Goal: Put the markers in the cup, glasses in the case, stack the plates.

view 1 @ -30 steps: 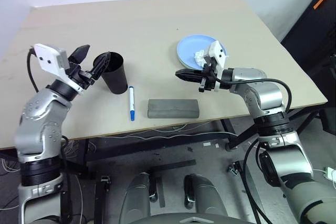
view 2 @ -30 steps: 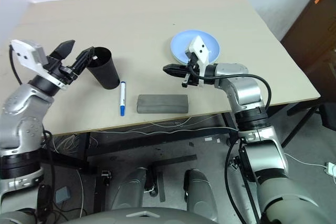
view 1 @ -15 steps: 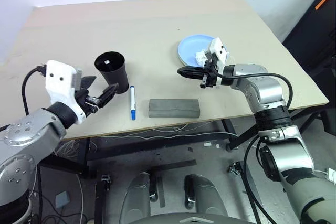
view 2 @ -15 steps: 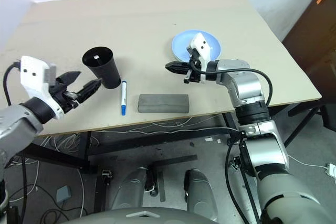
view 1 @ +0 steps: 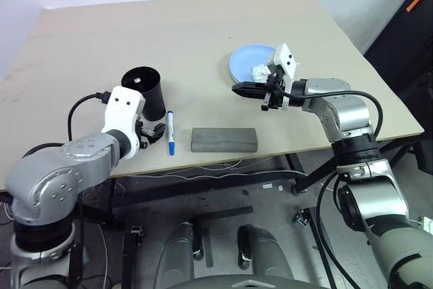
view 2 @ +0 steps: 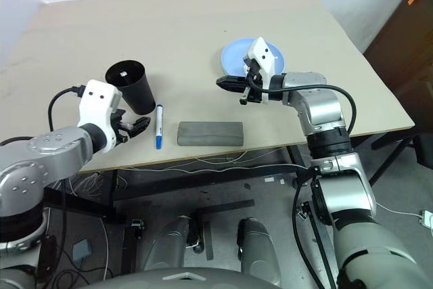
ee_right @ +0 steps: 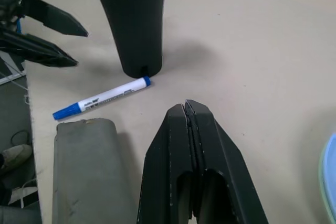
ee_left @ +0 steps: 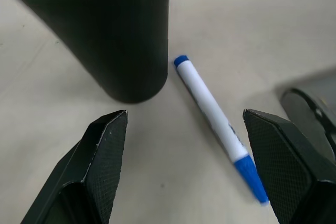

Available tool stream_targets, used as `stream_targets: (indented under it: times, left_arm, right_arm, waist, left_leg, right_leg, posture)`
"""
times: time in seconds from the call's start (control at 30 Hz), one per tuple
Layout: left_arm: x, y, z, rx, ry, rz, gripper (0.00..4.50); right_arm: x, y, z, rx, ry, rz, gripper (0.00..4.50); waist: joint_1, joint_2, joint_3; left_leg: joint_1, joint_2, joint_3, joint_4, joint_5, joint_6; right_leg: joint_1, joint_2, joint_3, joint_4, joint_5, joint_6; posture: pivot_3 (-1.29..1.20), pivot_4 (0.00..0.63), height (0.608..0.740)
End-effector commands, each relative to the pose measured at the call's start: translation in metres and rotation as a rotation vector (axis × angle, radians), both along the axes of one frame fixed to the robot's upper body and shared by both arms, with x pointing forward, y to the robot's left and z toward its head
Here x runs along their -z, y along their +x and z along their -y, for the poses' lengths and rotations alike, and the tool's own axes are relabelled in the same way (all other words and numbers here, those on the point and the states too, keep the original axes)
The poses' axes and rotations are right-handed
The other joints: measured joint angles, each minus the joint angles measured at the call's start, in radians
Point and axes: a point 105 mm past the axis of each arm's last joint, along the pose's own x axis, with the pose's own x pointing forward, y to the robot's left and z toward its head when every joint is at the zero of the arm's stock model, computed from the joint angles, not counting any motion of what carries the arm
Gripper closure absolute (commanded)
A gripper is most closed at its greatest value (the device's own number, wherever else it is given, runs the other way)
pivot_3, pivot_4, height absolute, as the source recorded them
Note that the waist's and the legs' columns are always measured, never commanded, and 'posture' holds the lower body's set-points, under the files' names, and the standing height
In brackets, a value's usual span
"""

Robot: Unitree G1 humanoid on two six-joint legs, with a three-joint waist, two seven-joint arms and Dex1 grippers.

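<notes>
Blue-capped, the marker lies on the table between cup and case. The left gripper hovers spread just short of it; next it must straddle the barrel and close. The right gripper hangs pinched empty near the plates.

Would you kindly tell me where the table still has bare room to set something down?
The whole far half of the table, beyond the cup and plates, is bare, as is the stretch between those two. The near edge is crowded: the left pincer, blue-capped marker and case sit close together there.
</notes>
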Motion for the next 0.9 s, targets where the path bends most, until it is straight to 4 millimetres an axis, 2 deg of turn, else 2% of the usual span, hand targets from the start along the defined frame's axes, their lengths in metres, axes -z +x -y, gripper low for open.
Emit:
stream_targets:
  times: [0.03, 0.23, 0.33, 0.6, 0.9]
  left_arm:
    - [0.0, 0.007, 0.008, -0.012, -0.021, -0.048, 0.83]
    - [0.001, 0.025, 0.014, -0.066, -0.099, -0.128, 0.83]
    - [0.002, 0.031, 0.011, -0.119, -0.063, -0.139, 0.83]
    - [0.026, 0.03, 0.009, -0.144, -0.032, -0.254, 0.83]
    - [0.037, 0.024, 0.024, -0.065, -0.044, -0.339, 0.83]
  right_arm:
    - [-0.019, 0.001, 0.006, 0.018, 0.02, 0.071, 4.5]
    - [-0.019, 0.0, 0.008, 0.028, 0.017, 0.074, 4.5]
    - [-0.018, 0.001, 0.009, 0.032, 0.016, 0.074, 4.5]
    - [-0.018, 0.0, 0.009, 0.037, 0.01, 0.074, 4.5]
    - [-0.017, 0.0, 0.011, 0.041, -0.001, 0.074, 4.5]
  waist:
    - [0.001, 0.0, 0.0]
    - [-0.001, 0.0, 0.0]
    - [-0.003, 0.0, 0.0]
    - [-0.001, 0.0, 0.0]
    - [-0.001, 0.0, 0.0]
  left_leg:
    - [0.0, 0.0, 0.0, 0.0, 0.0, 0.0]
    - [0.0, 0.0, -0.005, 0.008, 0.0, 0.0]
    - [0.001, 0.001, -0.006, 0.01, 0.0, 0.0]
    - [0.001, 0.001, -0.007, 0.01, 0.0, 0.0]
    - [0.001, 0.001, -0.007, 0.009, 0.0, 0.0]
  right_leg:
    - [0.0, 0.0, 0.0, 0.0, 0.0, 0.0]
    - [0.005, 0.005, -0.001, 0.002, 0.001, 0.003]
    - [0.006, 0.005, 0.0, 0.002, 0.001, 0.002]
    - [0.005, 0.002, 0.0, 0.002, 0.0, 0.0]
    - [0.005, 0.0, -0.001, 0.002, 0.0, 0.0]
  posture:
    - [0.0, 0.15, 0.727]
    - [0.0, 0.15, 0.727]
    - [0.0, 0.15, 0.727]
    - [0.0, 0.15, 0.727]
    - [0.0, 0.15, 0.727]
